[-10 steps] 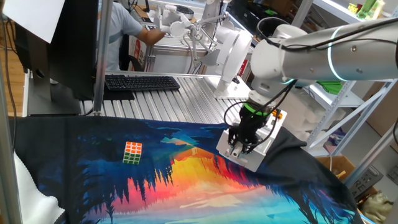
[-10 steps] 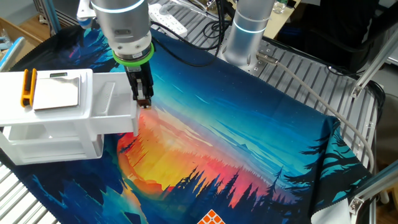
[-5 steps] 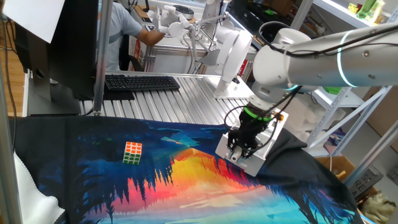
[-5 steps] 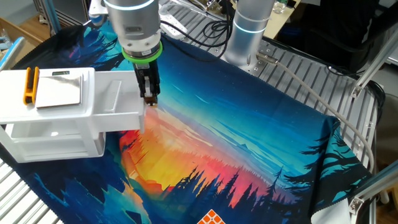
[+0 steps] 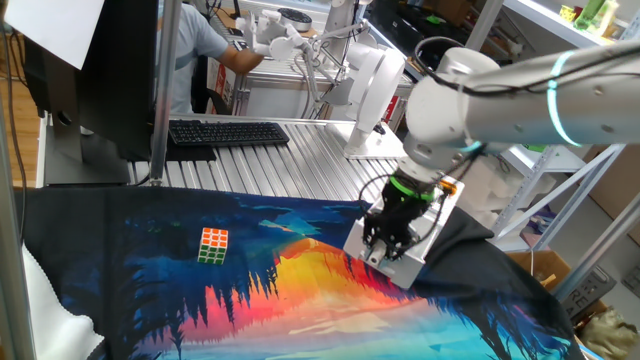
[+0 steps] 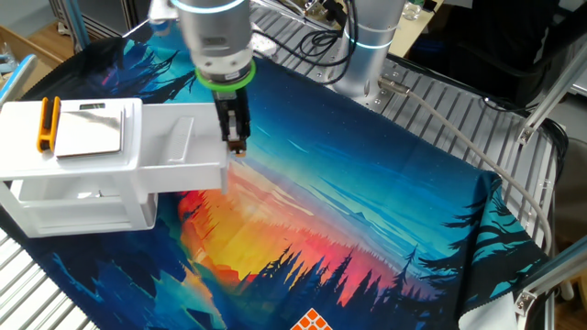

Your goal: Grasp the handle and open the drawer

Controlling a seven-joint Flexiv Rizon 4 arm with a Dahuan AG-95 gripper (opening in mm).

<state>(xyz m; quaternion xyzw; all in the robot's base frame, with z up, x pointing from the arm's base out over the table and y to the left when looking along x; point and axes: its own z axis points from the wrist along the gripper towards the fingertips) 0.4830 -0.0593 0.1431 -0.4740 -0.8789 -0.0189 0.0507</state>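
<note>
White plastic, thin-walled and hollow: that is what the drawer (image 5: 408, 245) looks like from one fixed view, sitting at the right end of the painted cloth (image 5: 250, 290) on the tabletop, well apart from the puzzle cube (image 5: 213, 245). My hand (image 5: 385, 243) is pressed against its front and covers the handle, so I cannot see the knob here. My fingers look closed there, presumably on it.

From the other fixed view the drawer (image 6: 174, 156) juts out of its white case (image 6: 73, 192), part-way open by my reckoning, its shallow tray showing. My hand (image 6: 238, 144) hangs straight down at the front panel, fingers pinched together at the spot where the handle must sit; the knob itself is hidden between them.

I judge the unit light and stiff, likely to skid on the cloth if tugged hard. The knob is small, round and probably slick, so the hold belongs squarely across it, pulling level along the slide.
</note>
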